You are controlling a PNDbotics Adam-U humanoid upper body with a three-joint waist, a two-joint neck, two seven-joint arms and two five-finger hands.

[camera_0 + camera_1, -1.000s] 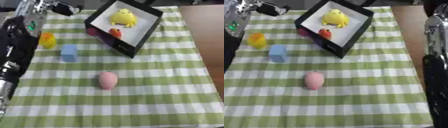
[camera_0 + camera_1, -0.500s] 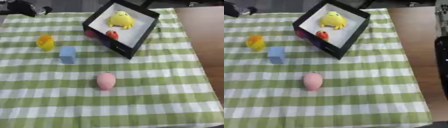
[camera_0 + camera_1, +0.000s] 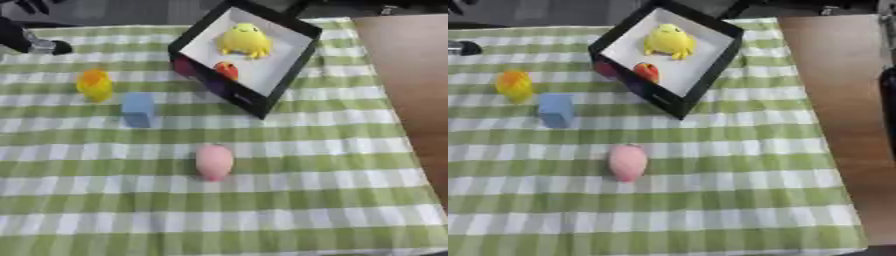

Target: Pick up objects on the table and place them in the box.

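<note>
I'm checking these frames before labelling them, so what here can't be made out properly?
- Left hand: cut off by the left eye view's top-left corner; whether its fingers are open or curled cannot be told.
- Right hand: in neither view; only a dark strip of arm at the right eye view's right edge.
- Red object in the box: too blurred to identify.
- Dark reddish patch: at the box's near wall; inside or outside is unclear.

Pink egg (image 3: 214, 161) before black box (image 3: 282, 80)

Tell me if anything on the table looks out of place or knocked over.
The black box sits turned at an angle to the checked cloth. Otherwise nothing stands out; the pink egg lies on its side.
</note>
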